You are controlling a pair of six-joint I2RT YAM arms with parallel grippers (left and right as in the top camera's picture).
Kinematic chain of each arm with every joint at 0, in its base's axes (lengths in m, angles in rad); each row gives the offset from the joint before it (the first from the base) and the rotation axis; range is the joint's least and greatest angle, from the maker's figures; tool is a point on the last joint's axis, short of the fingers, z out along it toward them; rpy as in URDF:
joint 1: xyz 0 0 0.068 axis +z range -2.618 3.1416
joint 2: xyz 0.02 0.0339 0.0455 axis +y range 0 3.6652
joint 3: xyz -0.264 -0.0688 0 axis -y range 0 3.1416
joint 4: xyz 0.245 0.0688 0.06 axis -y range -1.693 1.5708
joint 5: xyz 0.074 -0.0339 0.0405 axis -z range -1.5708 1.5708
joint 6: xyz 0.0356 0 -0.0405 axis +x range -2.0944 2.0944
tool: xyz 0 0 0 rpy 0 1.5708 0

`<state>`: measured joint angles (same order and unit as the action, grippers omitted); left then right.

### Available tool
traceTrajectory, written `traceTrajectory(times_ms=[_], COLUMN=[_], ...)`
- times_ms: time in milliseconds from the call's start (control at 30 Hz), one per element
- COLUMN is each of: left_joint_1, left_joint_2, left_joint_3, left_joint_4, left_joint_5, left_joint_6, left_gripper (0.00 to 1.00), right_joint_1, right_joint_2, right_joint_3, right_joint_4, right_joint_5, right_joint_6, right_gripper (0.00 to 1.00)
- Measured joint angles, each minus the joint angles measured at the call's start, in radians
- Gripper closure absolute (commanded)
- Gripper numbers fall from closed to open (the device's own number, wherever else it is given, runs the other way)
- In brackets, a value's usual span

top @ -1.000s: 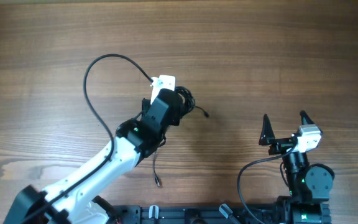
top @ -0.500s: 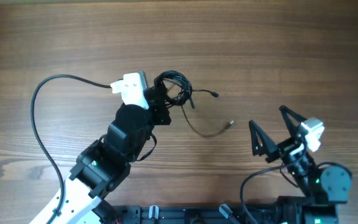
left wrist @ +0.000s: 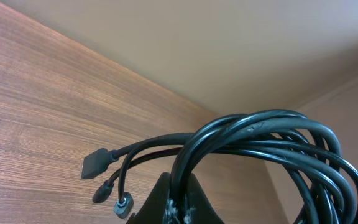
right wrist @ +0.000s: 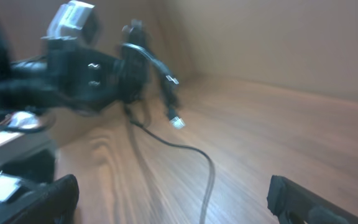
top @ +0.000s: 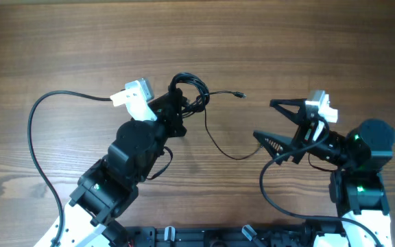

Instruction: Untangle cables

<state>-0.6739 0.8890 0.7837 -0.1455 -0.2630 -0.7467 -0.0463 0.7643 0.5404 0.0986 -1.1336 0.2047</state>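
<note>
**While the left gripper clamps the cables, the right gripper gapes**

Since the left gripper [top: 176,108] is closed tight on the cables [top: 192,92], the coil sits at its tips, a little left of centre, well above the table [top: 81,41]. Through the left wrist camera I see the looped cords bulging over one finger [left wrist: 174,200], with three plugs [left wrist: 97,165] poking out to the side of it. The coil clears the wood.

One thin strand [top: 218,146] leaves the coil, hangs in the air and curves to the right, ending just beside the lower finger of the right gripper [top: 265,120]. A shorter end [top: 238,95] juts out to the right of the coil. The right gripper's jaws are spread as wide as they go and have hold of nothing. It points toward the coil and is well apart from it. Only the strand and the shorter end lie between the two grippers. In my right wrist view, which is blurred, the strand runs through the air toward the camera, between the two fingers.

A thick arm cable [top: 36,137] sweeps a big loop left of the left arm, and another [top: 266,192] loops by the right arm's base. A white camera [top: 136,96] on the left wrist sits just beside the coil. A black rail [top: 204,237] runs along the near edge.

The table is brown wood with a strong grain, and a plain beige wall [left wrist: 229,50] rises behind it.
</note>
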Motion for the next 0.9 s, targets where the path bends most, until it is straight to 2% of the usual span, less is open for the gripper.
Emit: traceTrajectory(times_ms=[67, 167, 267, 300, 367, 500, 700, 733, 800, 833, 867, 900], left_joint_1=[0.0, 0.0, 0.0, 0.0, 0.0, -0.019, -0.117, -0.125, -0.143, -0.15, -0.163, -0.174], left_joint_2=[0.0, 0.001, 0.032, 0.048, 0.075, 0.117, 0.185, 0.194, 0.204, 0.205, 0.205, 0.205], left_joint_3=[0.0, -0.001, 0.0, 0.0, 0.0, 0.0, 0.0, 0.0, 0.0, 0.0, 0.0, 0.0], left_joint_4=[0.009, 0.056, 0.211, 0.249, 0.282, 0.321, 0.477, 0.486, 0.496, 0.504, 0.514, 0.517], left_joint_5=[0.0, 0.046, 0.191, 0.238, 0.304, 0.346, 0.367, 0.367, 0.367, 0.367, 0.367, 0.367], left_joint_6=[-0.036, -0.174, -0.235, -0.244, -0.27, -0.292, -0.304, -0.306, -0.306, -0.306, -0.306, -0.306], left_gripper=[0.96, 0.96, 0.96, 0.96, 0.96, 0.96, 0.96, 0.96, 0.96, 0.96, 0.96, 0.96], right_joint_1=[0.0, 0.0, 0.0, 0.0, 0.0, 0.0, 0.0, 0.0, 0.0, 0.0, 0.0, 0.0], right_joint_2=[0.002, 0.002, 0.002, 0.002, 0.002, 0.002, 0.002, 0.002, 0.002, 0.002, 0.002, 0.002], right_joint_3=[0.003, 0.006, 0.006, 0.006, 0.006, 0.006, 0.006, 0.006, 0.006, 0.006, 0.006, 0.006], right_joint_4=[0.134, 0.231, 0.278, 0.282, 0.295, 0.332, 0.358, 0.359, 0.36, 0.359, 0.36, 0.36], right_joint_5=[-0.075, -0.121, -0.169, -0.176, -0.186, -0.209, -0.22, -0.22, -0.221, -0.22, -0.22, -0.22], right_joint_6=[0.067, 0.191, 0.268, 0.282, 0.305, 0.344, 0.38, 0.384, 0.39, 0.395, 0.397, 0.4], right_gripper=[0.05, 0.11, 0.15, 0.24, 0.29, 0.51, 0.53, 0.57, 0.6, 0.67, 0.82, 0.91])
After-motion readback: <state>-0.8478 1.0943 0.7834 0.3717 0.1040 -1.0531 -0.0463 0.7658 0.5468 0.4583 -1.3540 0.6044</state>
